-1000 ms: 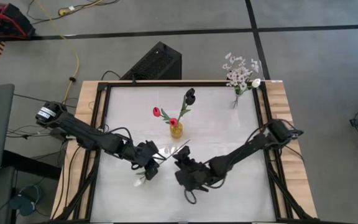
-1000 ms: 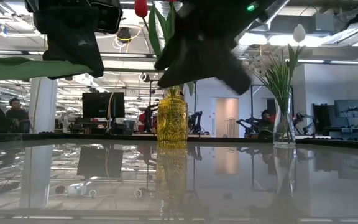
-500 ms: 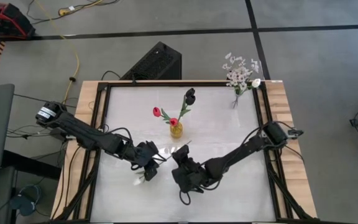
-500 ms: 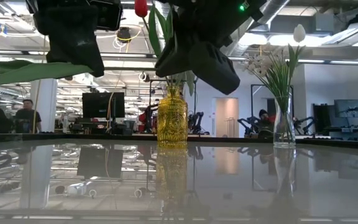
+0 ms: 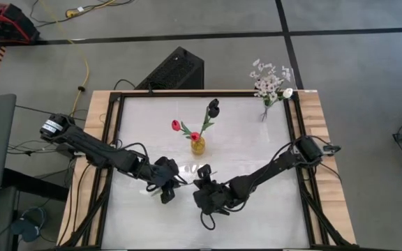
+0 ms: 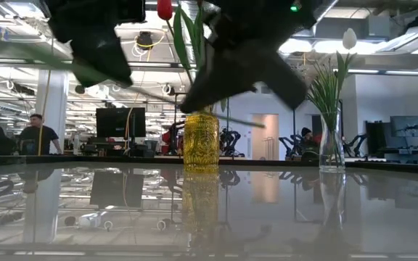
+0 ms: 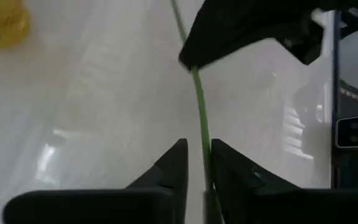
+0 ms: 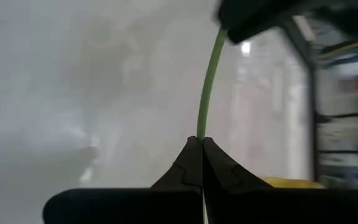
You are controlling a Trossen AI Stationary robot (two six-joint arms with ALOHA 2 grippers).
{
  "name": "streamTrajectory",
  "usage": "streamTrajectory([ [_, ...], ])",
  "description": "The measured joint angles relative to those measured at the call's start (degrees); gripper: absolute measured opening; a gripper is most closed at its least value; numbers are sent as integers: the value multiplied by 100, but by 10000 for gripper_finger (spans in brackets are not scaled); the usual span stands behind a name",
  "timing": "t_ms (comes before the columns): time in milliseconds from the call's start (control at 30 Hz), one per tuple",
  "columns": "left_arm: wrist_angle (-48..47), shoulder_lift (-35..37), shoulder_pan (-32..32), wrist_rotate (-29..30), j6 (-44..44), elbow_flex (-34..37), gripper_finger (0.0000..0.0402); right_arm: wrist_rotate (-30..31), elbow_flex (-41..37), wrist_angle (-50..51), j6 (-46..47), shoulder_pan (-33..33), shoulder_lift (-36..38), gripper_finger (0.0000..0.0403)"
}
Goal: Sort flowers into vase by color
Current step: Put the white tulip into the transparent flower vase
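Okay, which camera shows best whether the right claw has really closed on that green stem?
The right wrist view: the right claw is pinched shut on the green stem, which runs up to the left claw. The left wrist view shows the stem between slightly parted fingers. High and low views show both claws close but apart, the stem barely visible in the high view but plain in the low one.

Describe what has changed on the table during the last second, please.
The right gripper has closed on the green stem of the flower held between the two arms. The left gripper has begun to loosen; the stem runs in the gap between its fingers. The yellow vase and the clear vase with their flowers stayed in place.
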State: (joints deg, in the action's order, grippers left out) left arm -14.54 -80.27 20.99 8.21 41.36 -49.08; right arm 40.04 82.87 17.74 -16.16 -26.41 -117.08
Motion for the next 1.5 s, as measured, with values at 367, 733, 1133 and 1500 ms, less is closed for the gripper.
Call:
streamTrajectory([
  [367,247,425,-11,1053,-1336,0,117,-1320,-754,840,1387,-154,729,17],
  [733,1078,1036,154,2131,-2806,462,113,-1314,-4738,-3582,1705,9,3983,17],
  [1133,3800,990,308,1768,-3533,1550,112,-594,-6632,-6122,173,1028,5913,17],
  [1500,4598,990,270,1819,-3605,2028,112,643,-7555,-7057,-1447,1912,7552,17],
])
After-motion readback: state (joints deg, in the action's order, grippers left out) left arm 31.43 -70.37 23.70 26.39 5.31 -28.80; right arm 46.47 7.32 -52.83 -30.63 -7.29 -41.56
